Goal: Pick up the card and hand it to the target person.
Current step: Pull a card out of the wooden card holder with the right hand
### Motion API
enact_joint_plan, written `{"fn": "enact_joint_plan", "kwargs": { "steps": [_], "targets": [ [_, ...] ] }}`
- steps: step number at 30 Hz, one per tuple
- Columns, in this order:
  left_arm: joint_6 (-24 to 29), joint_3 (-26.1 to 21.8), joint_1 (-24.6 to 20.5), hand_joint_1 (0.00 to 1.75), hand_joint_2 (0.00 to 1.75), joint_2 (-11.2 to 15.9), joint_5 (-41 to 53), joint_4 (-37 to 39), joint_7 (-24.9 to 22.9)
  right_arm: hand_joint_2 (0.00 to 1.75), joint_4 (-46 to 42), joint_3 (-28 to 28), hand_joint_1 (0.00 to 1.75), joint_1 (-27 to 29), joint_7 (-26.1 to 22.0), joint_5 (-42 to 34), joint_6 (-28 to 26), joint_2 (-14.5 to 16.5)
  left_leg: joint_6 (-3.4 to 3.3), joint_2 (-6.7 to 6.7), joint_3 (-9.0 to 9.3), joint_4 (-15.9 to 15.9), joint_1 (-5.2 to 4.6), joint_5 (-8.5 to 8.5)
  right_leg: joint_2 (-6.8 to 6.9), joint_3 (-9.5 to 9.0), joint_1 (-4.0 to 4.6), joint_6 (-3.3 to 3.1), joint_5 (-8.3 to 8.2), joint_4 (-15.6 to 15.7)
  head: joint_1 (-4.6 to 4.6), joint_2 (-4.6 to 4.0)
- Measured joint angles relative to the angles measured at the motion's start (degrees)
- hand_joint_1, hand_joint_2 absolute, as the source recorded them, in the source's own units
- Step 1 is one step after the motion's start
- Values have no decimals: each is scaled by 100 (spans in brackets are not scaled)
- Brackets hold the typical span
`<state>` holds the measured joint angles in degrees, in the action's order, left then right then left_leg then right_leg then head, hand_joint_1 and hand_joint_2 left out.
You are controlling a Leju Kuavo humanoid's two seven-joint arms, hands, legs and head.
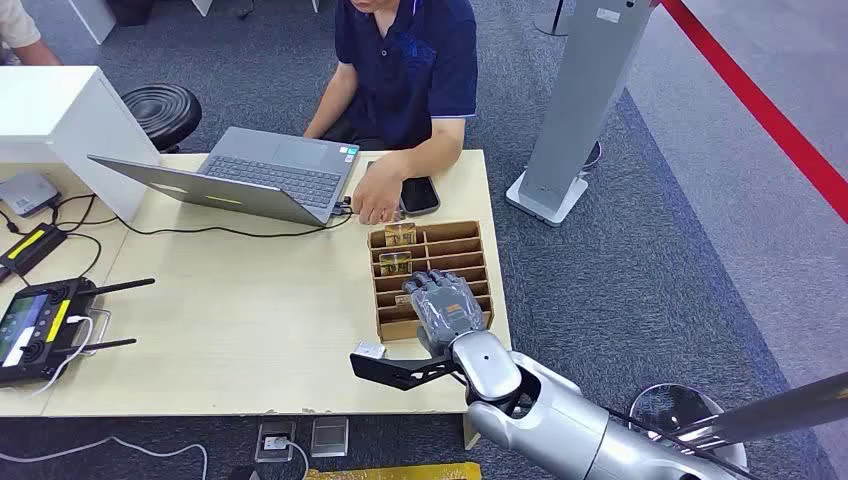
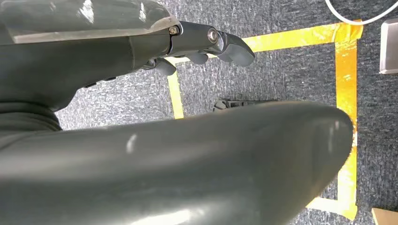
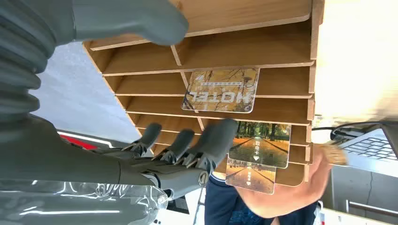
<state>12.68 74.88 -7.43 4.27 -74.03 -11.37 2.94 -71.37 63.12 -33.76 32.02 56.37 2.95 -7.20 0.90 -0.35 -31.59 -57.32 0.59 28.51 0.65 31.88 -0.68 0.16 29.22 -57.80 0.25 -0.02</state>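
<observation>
From the head view, the right hand hovers over the near slots of the wooden rack at the table's right edge, fingers pointing away from the robot and loosely spread, holding nothing. A card stands in a middle slot just beyond the fingertips, and another sits in the far slot. A person sits across the table with a hand resting beside a laptop and a phone; a controller lies at the table's left. In the left wrist view, the left hand hangs over grey carpet marked with yellow tape, fingers slightly curled and apart, holding nothing. In the right wrist view, the thumb and dark fingers are open in front of the rack, with the "MOTEL" card standing in the slot between them, untouched, and two more cards in slots beyond it.
</observation>
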Motion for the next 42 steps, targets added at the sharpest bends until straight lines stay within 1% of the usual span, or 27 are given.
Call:
{"fn": "enact_joint_plan", "kwargs": {
  "steps": [3, 6, 10, 15, 19, 22, 26, 31, 35, 42],
  "targets": [
    [0, 0, -1, 0, 0, -2, 0, 0, -9, 175, 47, 5, 66, -1, -11, -16, -38, 18, 0, 0, 0, 0, 0, 0, 0, 0, 0, 0, 0, 0, 2, 0],
    [0, 0, 0, 0, 0, -4, 0, 0, -20, 175, 132, 3, 73, -10, -31, -99, -83, 26, 0, 0, 0, 0, 0, 0, 0, -1, 0, 0, 0, 0, 4, 0],
    [0, 0, 1, 0, 0, -6, 0, 0, -21, 175, 289, -12, 103, -29, -69, -208, -153, 31, 0, 0, -1, 0, 0, 0, 0, -1, 0, 0, 0, 0, 5, 0],
    [0, 0, 1, 0, 0, -11, -2, 0, -21, 175, 462, -31, 106, -81, -106, -231, -216, 66, 0, 0, 0, 0, 0, 0, 0, 0, 0, 0, 0, 0, 0, 0],
    [0, 0, 0, 0, 0, -13, -7, 0, -20, 175, 576, -31, 123, -126, -125, -253, -246, 98, 0, 0, 0, 0, 0, 0, 0, 0, 0, 0, 0, 0, -1, 0],
    [0, 0, 0, 0, 0, -15, -18, 0, -17, 175, 683, -31, 129, -161, -131, -270, -265, 138, 0, 0, 0, 0, 0, 0, 0, 0, 0, 0, 0, 0, 1, 0],
    [0, 0, 3, 0, 0, -16, -24, 0, -9, 175, 758, -32, 132, -183, -135, -263, -319, 167, 0, 0, 0, 0, 0, 0, 0, -1, 0, 0, 0, 0, 5, 0],
    [0, 0, 5, 0, 0, -16, -34, 0, 5, 175, 830, -32, 145, -201, -131, -211, -363, 198, 0, 0, 0, 0, 0, 0, 0, -1, 0, 0, 0, 0, 3, 0],
    [0, 0, 6, 0, 175, -19, -35, 0, 22, 175, 861, -33, 147, -211, -126, -201, -388, 214, 0, 0, 0, 0, 0, 0, 0, -1, 0, 0, 0, 0, 0, 0],
    [2, 2, 8, 0, 175, -19, 7, 0, 60, 175, 885, -33, 147, -224, -129, -224, -451, 218, 0, 0, 0, 0, 0, 0, 0, -1, 0, 0, 0, 0, 5, 0]
  ]
}}
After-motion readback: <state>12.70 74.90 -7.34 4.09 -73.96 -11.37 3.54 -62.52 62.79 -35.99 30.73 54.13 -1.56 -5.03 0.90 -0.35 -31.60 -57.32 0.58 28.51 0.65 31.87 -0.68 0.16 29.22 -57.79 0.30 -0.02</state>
